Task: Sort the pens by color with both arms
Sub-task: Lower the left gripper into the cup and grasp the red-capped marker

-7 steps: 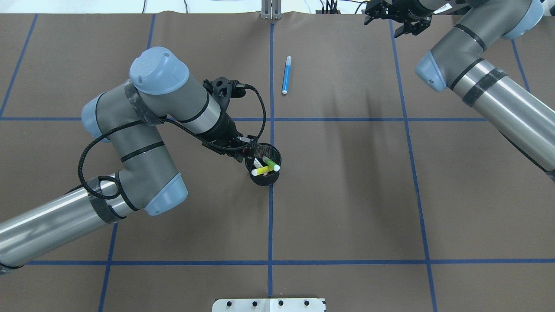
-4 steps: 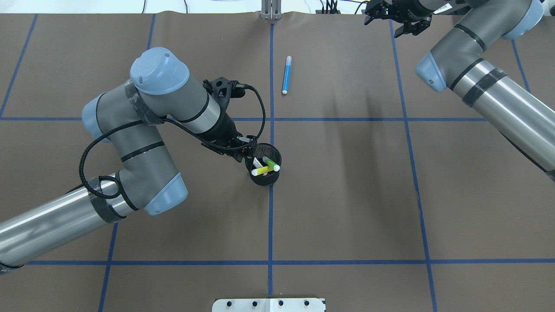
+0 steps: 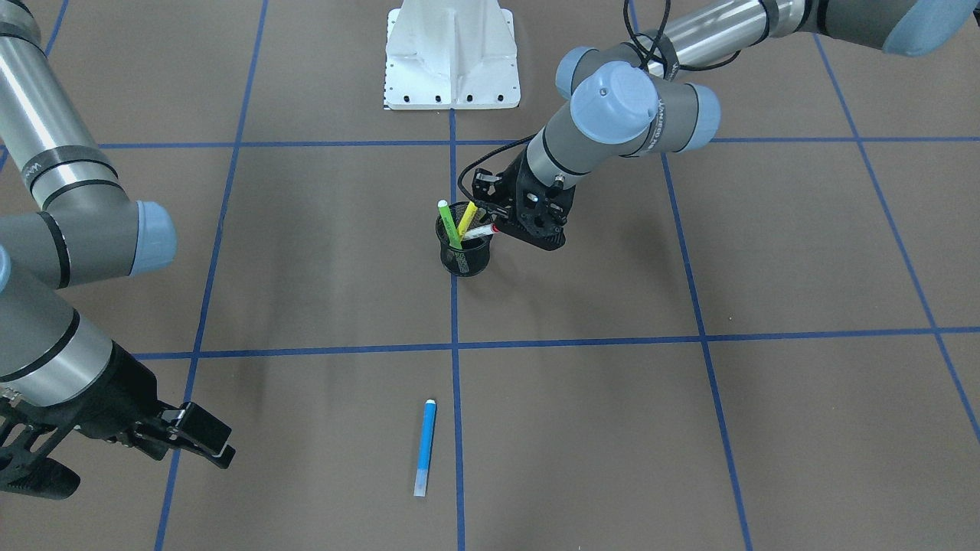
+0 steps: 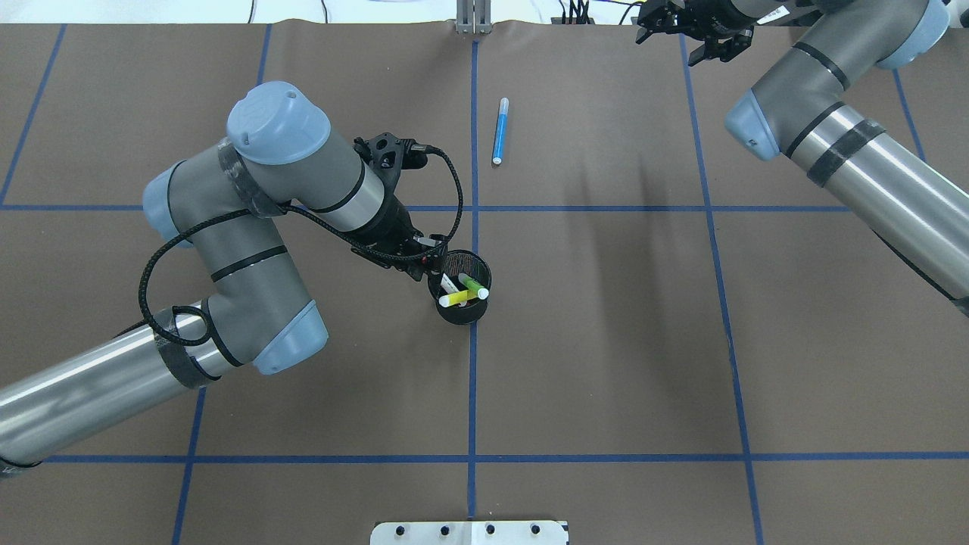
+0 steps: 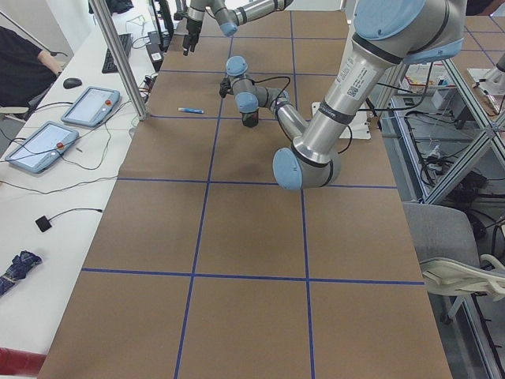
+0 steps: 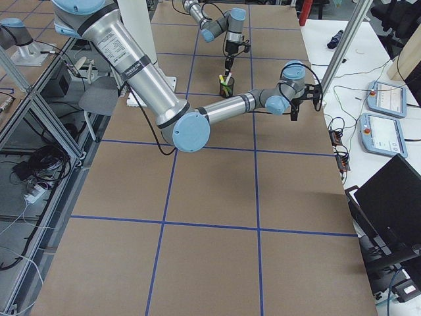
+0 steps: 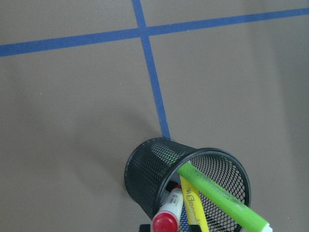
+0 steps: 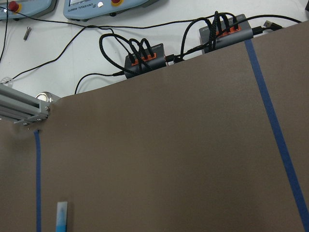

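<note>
Three pens are stood leaning in the black mesh cup (image 3: 465, 260): a green pen (image 3: 450, 226), a yellow pen (image 3: 466, 218) and a white pen (image 3: 478, 231). The blue pen (image 3: 425, 448) is laid flat well apart from the cup, on its side away from the robot's base. The left gripper (image 3: 505, 223), at the cup's rim, appears part open around the white pen's red end. The right gripper (image 4: 674, 42), far from the cup, is spread wide and empty. The pens are judged light, stiff and slippery, so a firm hold and a straight lift are advised.

Flat on table (image 4: 606, 341), alone: blue pen (image 4: 499, 131). Leaning in black mesh cup (image 4: 463, 313): green pen (image 4: 473, 287), yellow pen (image 4: 453, 300), red-tipped white pen (image 3: 479, 231).
</note>
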